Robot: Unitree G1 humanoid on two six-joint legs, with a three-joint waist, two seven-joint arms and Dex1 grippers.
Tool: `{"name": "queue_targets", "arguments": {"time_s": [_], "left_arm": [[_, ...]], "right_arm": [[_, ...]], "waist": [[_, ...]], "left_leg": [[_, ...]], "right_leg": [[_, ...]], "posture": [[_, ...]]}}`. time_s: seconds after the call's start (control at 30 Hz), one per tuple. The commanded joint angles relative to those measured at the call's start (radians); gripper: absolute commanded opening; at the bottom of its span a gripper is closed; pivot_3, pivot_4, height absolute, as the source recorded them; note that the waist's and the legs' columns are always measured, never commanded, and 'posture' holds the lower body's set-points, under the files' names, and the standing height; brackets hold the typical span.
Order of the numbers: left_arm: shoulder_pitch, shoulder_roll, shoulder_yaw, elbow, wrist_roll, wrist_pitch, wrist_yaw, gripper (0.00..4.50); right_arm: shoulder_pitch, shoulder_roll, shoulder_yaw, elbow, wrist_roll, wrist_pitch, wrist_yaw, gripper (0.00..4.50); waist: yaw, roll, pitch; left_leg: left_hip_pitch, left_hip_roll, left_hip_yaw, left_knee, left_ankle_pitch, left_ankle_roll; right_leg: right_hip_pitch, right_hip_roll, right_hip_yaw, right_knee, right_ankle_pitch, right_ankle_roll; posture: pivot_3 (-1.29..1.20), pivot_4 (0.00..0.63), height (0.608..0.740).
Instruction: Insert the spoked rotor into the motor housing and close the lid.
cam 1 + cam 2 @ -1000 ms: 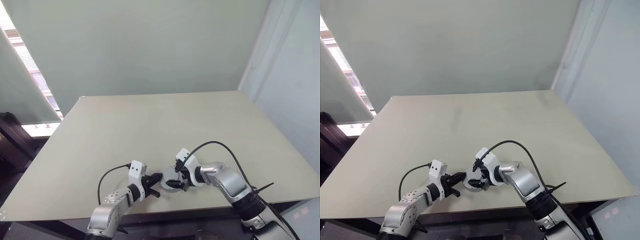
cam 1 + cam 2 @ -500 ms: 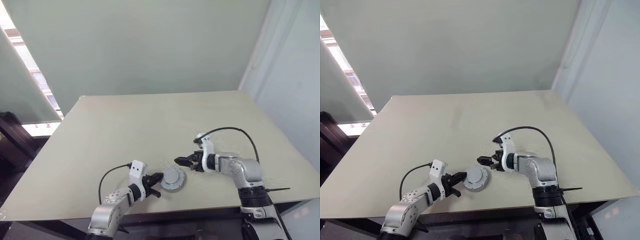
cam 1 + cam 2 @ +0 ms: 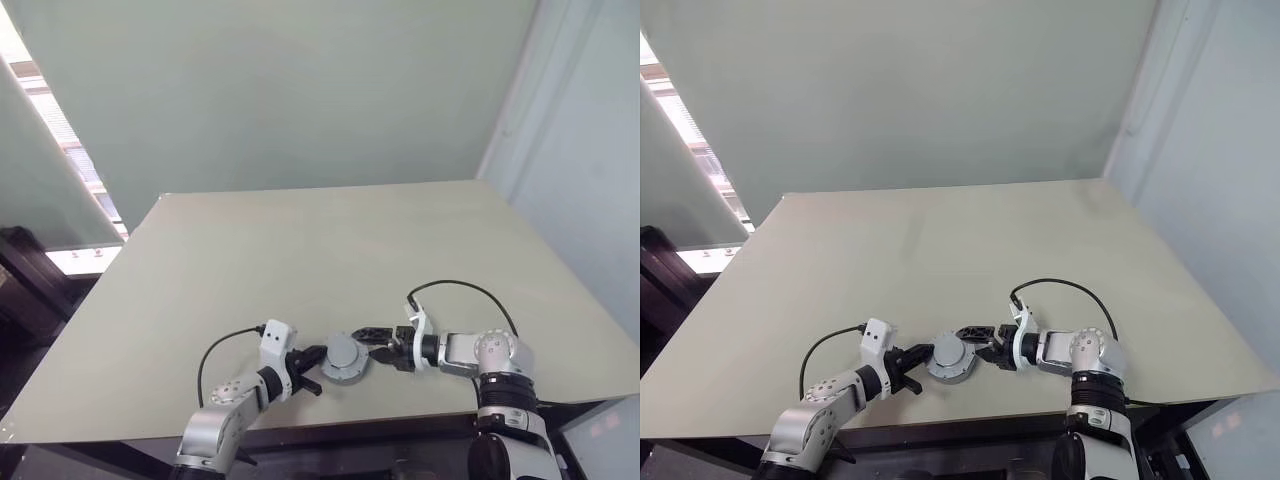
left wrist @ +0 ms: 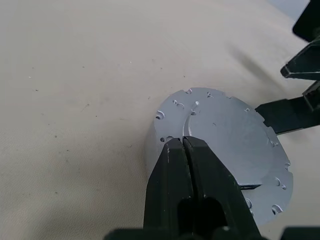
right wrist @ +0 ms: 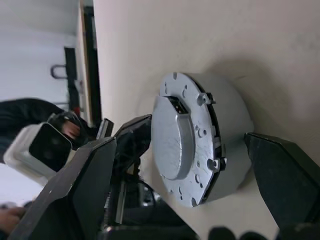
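I am at the last step, closing up the motor. The motor housing (image 3: 344, 362) sits low in the frame, a bit right of the middle, on the table (image 3: 300, 260). The lid (image 4: 235, 145) lies flat on top of it, and it looks nearly seated, though I cannot tell if it is pushed all the way down. I cannot see the spoked rotor; I think it is inside, under the lid. My left claw (image 3: 312, 359) is pressed together, with its tips resting against the lid's edge on the left side of the housing. My right claw (image 3: 374, 343) is spread wide, one finger on each side of the housing, not pinching anything. Next I think my right claw should squeeze or press the lid down evenly while my left claw keeps the housing from sliding. I count one housing, one lid, one table and two claws.
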Motion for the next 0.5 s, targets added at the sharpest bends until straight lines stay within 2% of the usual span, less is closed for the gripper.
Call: {"name": "queue_targets", "arguments": {"time_s": [0.03,0.5], "left_arm": [[0.008,0.004,-0.027,0.012,0.012,0.031,-0.005,0.00],[0.002,0.005,-0.029,0.013,0.013,0.034,-0.002,0.00]], "right_arm": [[-0.017,0.018,-0.010,0.024,0.045,0.008,-0.001,4.47],[0.007,0.061,0.060,0.043,0.017,-0.053,-0.052,4.47]], "waist": [[0.000,0.000,0.000],[-0.003,0.001,0.000]], "left_leg": [[0.000,0.000,0.000,0.000,0.000,0.000],[0.001,0.001,0.000,0.000,0.000,0.000]], "right_leg": [[0.000,0.000,0.000,0.000,0.000,0.000],[0.000,0.001,0.000,0.000,0.000,0.000]], "posture": [[0.00,0.000,0.740],[0.00,0.000,0.740]]}}
